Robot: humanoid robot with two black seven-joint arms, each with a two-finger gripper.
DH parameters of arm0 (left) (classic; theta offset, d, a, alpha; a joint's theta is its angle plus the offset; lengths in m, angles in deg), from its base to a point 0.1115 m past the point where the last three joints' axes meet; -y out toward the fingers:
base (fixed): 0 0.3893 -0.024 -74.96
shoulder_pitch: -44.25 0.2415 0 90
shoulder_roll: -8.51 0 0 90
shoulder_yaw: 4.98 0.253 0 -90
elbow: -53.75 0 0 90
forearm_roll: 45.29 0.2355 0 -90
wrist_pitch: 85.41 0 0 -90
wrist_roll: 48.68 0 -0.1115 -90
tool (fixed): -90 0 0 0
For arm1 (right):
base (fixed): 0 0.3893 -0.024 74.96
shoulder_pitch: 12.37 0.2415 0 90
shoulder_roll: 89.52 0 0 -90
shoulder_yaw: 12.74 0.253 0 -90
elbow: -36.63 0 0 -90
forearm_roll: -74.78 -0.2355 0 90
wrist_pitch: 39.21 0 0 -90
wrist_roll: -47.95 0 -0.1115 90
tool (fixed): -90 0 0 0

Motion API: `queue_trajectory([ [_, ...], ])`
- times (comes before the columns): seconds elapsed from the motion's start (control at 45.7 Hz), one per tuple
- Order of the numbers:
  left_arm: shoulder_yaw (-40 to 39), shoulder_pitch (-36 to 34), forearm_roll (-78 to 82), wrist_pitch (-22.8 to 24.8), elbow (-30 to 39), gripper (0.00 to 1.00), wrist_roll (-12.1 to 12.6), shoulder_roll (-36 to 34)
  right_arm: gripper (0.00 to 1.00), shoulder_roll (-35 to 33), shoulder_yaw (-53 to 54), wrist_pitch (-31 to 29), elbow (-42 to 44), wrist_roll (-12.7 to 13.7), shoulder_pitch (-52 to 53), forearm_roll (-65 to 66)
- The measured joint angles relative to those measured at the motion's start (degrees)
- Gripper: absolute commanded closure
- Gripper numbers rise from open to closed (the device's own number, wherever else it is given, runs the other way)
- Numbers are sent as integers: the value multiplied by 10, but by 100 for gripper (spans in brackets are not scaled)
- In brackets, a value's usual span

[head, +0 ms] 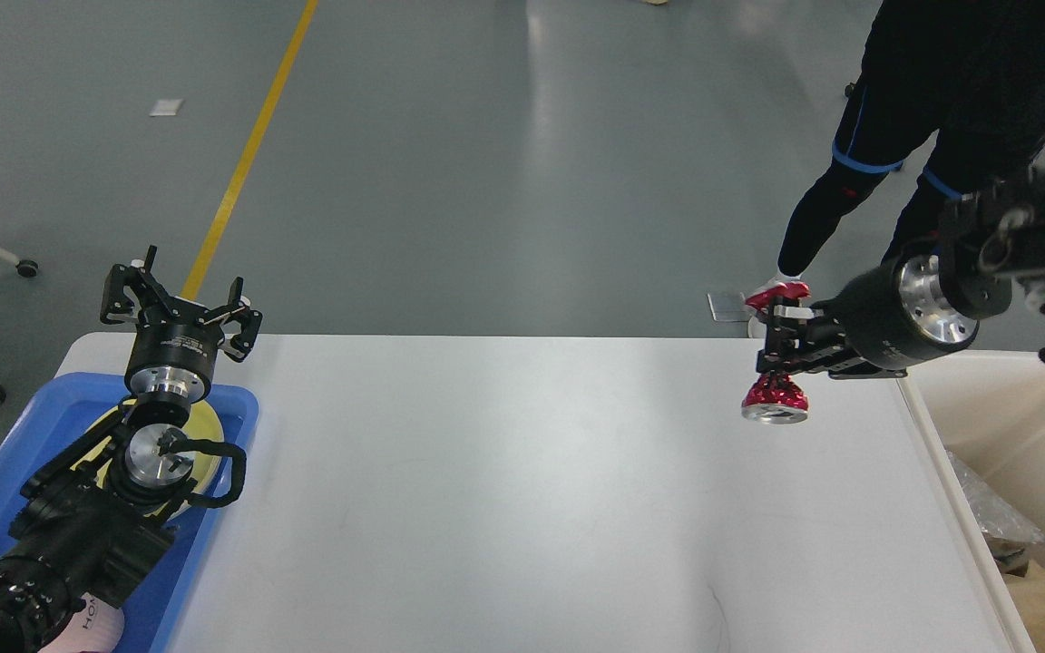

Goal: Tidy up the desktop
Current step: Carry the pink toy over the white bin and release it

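The white desktop (504, 490) fills the lower middle of the head view. My right gripper (778, 340) is raised over the desktop's far right part and is shut on a small red object with silver ends (775, 397), which hangs clear of the surface. My left gripper (180, 299) stands open at the far left corner, above the blue tray (223, 408), with nothing between its fingers.
The blue tray holds a yellow plate (205, 422) under my left arm. A cream bin (1012, 426) with crumpled plastic in it stands at the right edge of the desktop. A person in black (894, 181) stands on the floor behind the far right corner.
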State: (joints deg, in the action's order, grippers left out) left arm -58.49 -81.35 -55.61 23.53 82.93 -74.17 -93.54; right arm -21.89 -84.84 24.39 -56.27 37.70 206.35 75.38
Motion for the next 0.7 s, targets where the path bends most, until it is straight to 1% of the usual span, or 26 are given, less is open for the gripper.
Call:
queue_trajectory([
  [0.022,0,0,0,0,0,0,0,0,100,6,3,-39,-5,-10,23,3],
  [0.087,0,0,0,0,0,0,0,0,100,17,13,-99,-23,-26,66,6],
  [0.131,0,0,0,0,0,0,0,0,100,20,15,-107,-28,-28,74,7],
  [0.219,0,0,0,0,0,0,0,0,100,19,7,-91,-21,-29,59,10],
  [0.306,0,0,0,0,0,0,0,0,100,9,-29,-41,18,-27,1,13],
  [0.372,0,0,0,0,0,0,0,0,100,2,-63,2,63,-27,-50,14],
  [0.437,0,0,0,0,0,0,0,0,100,-8,-94,48,132,-27,-125,11],
  [0.525,0,0,0,0,0,0,0,0,100,-34,-109,103,261,-25,-252,2],
  [0.612,0,0,0,0,0,0,0,0,100,-64,-99,136,415,-20,-383,-18],
  [0.7,0,0,0,0,0,0,0,0,100,-79,-79,149,583,-17,-523,-52],
])
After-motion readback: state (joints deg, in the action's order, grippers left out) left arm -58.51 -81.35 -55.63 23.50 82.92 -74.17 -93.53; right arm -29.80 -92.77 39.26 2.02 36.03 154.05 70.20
